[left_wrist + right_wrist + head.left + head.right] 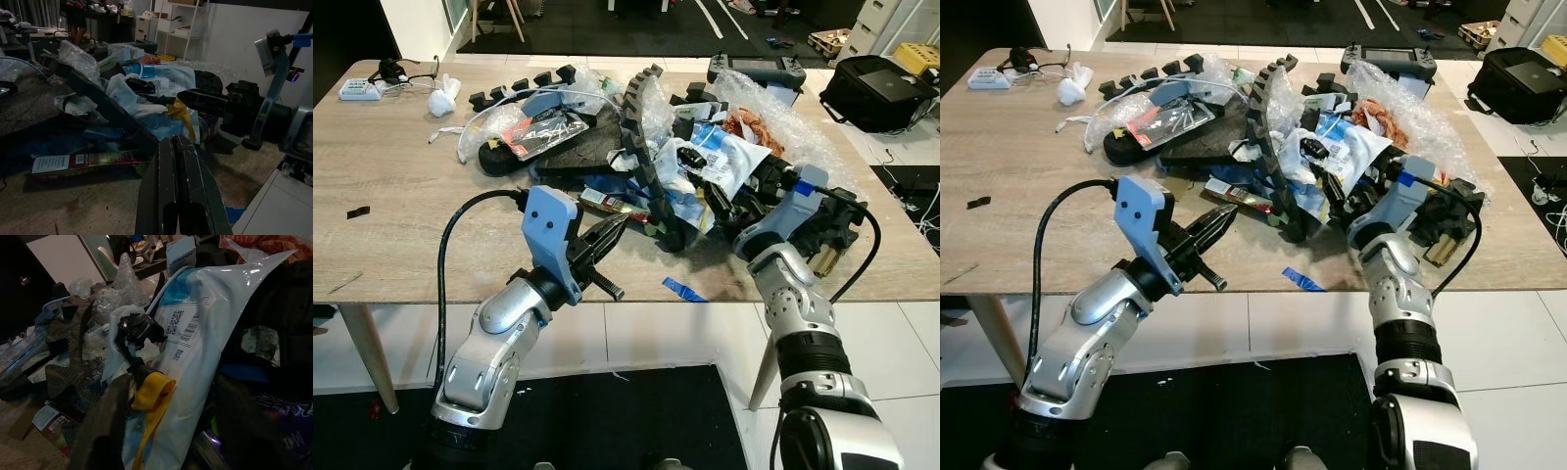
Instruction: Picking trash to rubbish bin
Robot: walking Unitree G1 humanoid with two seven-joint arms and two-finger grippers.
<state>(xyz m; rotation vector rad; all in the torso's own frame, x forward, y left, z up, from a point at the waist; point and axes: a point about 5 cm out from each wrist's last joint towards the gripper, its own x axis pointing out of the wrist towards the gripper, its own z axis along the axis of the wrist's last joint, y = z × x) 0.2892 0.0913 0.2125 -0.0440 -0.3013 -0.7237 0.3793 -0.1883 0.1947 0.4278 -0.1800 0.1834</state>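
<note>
One heap of trash [685,157] is spread across the far-right half of a pale wood-grain table [411,186], its long axis running from the robot's left to its right. Within the heap, a white and blue plastic mailer bag [729,157] with a printed label is seen, glossy and crumpled, next to clear bubble wrap [783,122] on the right side. A long dark foam strip with a toothed edge [641,147] is stood on edge and runs from the far side of the pile towards the near edge. A second notched foam piece [524,88] lies at the far left of the heap. A flat narrow carton [83,161], printed with a barcode, lies on the table at the near left foot of the pile, its long axis roughly parallel to the table's near edge. A yellow strip [151,396] is draped in front of the mailer bag.

The left gripper [607,233] is held well above the near part of the table, pointing at the carton, with its two black fingers pressed together. The right gripper [171,431] is pushed into the near right side of the heap, its fingers spread on either side of the yellow strip and the mailer's lower edge, with nothing seen to be pinched.

One scrap of blue tape [683,289] lies at the near table edge, between the two arms. One black bag [881,88] sits on the floor beyond the table's right corner.
</note>
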